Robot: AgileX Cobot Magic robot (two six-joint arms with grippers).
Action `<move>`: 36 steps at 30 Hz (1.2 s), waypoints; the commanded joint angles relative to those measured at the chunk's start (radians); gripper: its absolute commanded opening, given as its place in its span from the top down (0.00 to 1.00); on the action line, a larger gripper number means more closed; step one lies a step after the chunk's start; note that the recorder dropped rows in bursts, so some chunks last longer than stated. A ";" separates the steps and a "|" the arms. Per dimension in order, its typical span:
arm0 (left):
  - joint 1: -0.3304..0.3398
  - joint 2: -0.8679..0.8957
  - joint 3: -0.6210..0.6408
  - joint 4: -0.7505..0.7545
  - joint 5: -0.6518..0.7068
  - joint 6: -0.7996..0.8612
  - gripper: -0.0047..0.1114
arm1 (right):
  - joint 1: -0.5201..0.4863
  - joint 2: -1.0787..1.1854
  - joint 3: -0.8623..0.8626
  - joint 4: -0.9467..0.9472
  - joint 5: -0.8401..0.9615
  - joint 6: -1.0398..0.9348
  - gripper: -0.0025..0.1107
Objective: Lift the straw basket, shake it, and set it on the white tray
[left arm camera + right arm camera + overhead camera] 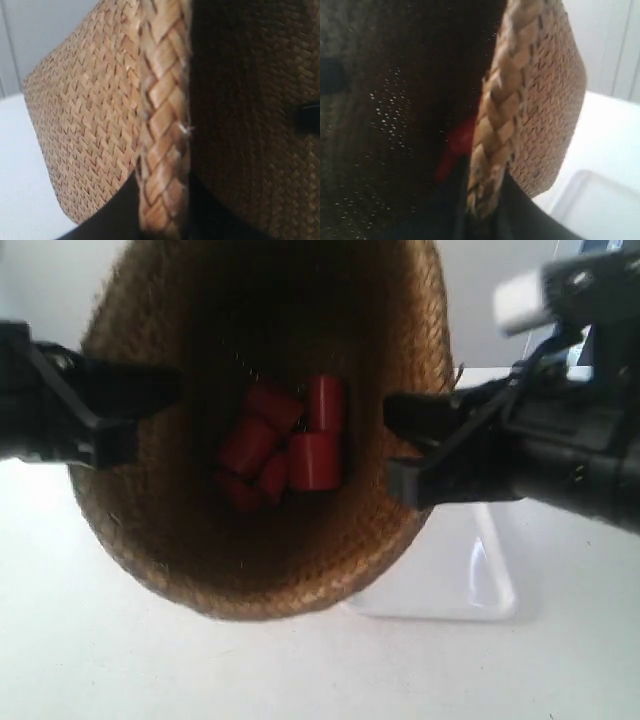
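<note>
The straw basket [250, 570] hangs in the air, its mouth tipped toward the exterior camera. The arm at the exterior view's left [165, 390] and the arm at the exterior view's right [400, 440] clamp opposite sides of its rim. My left gripper [165, 220] is shut on the braided rim [162, 125], one black finger outside the wall and one inside. My right gripper [485, 215] is shut on the rim [505, 100] the same way. The white tray [480, 580] lies on the table below and behind the basket, partly hidden by it, and the tray [600, 205] also shows in the right wrist view.
Several red cylinders [290, 445] lie loose at the basket's bottom, and one red piece [457, 145] shows in the right wrist view. The white tabletop [150, 660] spreads beneath. A pale wall stands behind.
</note>
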 commanded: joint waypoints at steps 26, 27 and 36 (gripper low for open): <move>-0.009 -0.078 -0.021 -0.577 -0.003 0.590 0.96 | 0.071 0.037 -0.009 0.165 -0.057 -0.169 0.98; -0.009 -0.116 -0.019 -0.572 -0.047 0.593 0.96 | 0.081 -0.008 -0.019 0.165 -0.069 -0.177 0.98; -0.009 -0.152 -0.016 -0.646 -0.134 0.700 0.96 | 0.059 -0.006 -0.065 0.171 -0.119 -0.219 0.98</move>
